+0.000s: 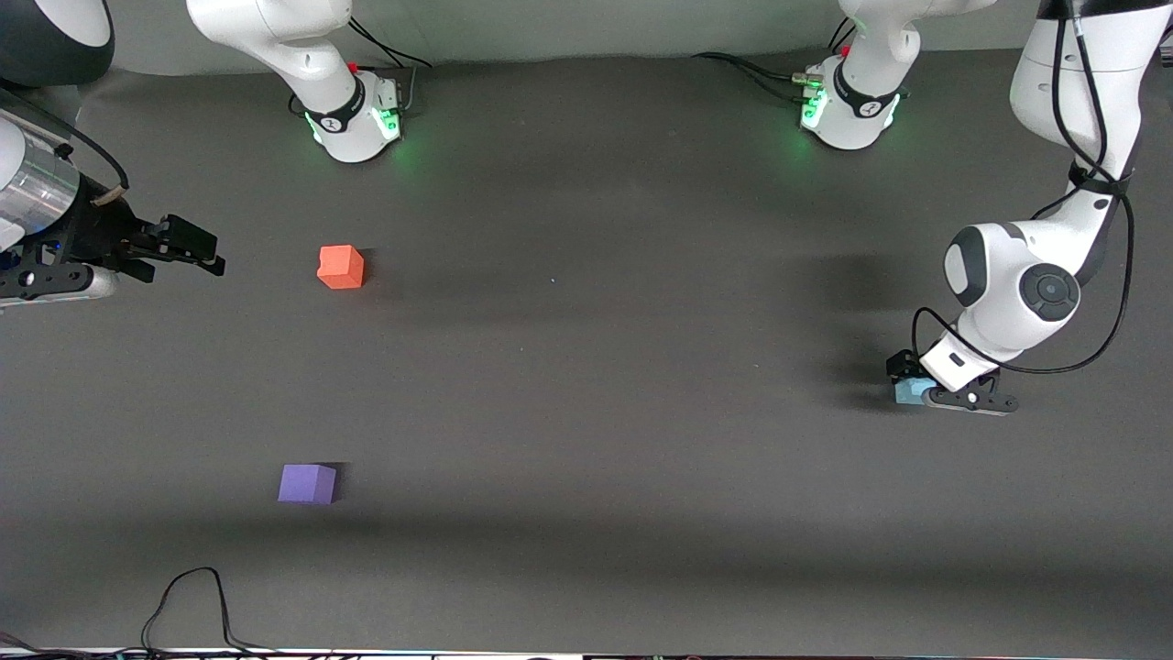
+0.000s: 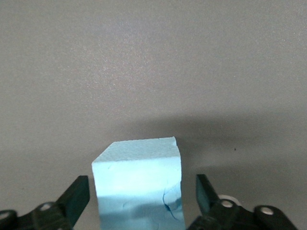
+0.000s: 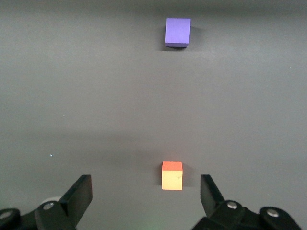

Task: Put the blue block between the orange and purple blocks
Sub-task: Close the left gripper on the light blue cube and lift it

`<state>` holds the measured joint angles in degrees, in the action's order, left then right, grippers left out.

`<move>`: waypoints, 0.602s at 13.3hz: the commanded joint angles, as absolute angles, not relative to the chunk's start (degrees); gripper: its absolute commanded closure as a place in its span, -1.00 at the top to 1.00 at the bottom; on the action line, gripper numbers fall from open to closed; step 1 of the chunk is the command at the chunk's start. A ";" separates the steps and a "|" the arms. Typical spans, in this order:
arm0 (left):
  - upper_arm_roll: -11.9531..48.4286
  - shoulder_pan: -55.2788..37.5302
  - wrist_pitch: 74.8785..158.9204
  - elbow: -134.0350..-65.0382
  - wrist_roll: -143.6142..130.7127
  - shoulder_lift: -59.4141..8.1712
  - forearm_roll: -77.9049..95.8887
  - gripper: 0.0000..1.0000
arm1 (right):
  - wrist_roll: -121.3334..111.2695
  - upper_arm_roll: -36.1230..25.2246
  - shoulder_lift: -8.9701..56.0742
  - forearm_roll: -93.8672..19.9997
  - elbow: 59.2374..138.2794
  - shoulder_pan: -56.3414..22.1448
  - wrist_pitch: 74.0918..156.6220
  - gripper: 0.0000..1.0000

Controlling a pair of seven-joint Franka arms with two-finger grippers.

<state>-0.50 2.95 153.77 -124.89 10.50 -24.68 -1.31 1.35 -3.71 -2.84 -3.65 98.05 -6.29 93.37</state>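
Observation:
The blue block [image 1: 906, 393] sits on the table at the left arm's end. My left gripper [image 1: 910, 379] is down around it, open, with a finger on each side and a small gap showing to each. In the left wrist view the blue block [image 2: 139, 187] fills the space between the fingers of the left gripper [image 2: 142, 194]. The orange block [image 1: 341, 267] and the purple block [image 1: 308, 483] lie toward the right arm's end, the purple one nearer the front camera. My right gripper [image 1: 197, 247] waits open and empty in the air; the right wrist view shows this gripper [image 3: 146, 194], the orange block [image 3: 172, 176] and the purple block [image 3: 178, 32].
The dark grey table [image 1: 586, 367] stretches bare between the blue block and the other two blocks. A black cable [image 1: 192, 600] loops at the front edge. The arm bases [image 1: 357, 115] stand along the edge farthest from the front camera.

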 commanded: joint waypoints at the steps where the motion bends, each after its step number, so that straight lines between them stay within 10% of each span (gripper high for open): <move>1: -0.44 3.16 152.93 -124.01 10.37 -24.61 -1.67 -0.11 | 0.62 -4.22 -3.52 -2.81 97.82 -6.94 92.20 1.00; 8: -0.44 3.25 133.48 -115.43 10.28 -19.18 -1.58 -0.38 | 0.26 -4.22 -2.99 -2.64 97.65 -6.94 92.46 1.00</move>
<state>-0.50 3.12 143.29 -119.66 10.45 -22.86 -1.31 1.35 -3.71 -2.88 -3.65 98.05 -6.29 93.13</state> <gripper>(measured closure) 0.458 0.000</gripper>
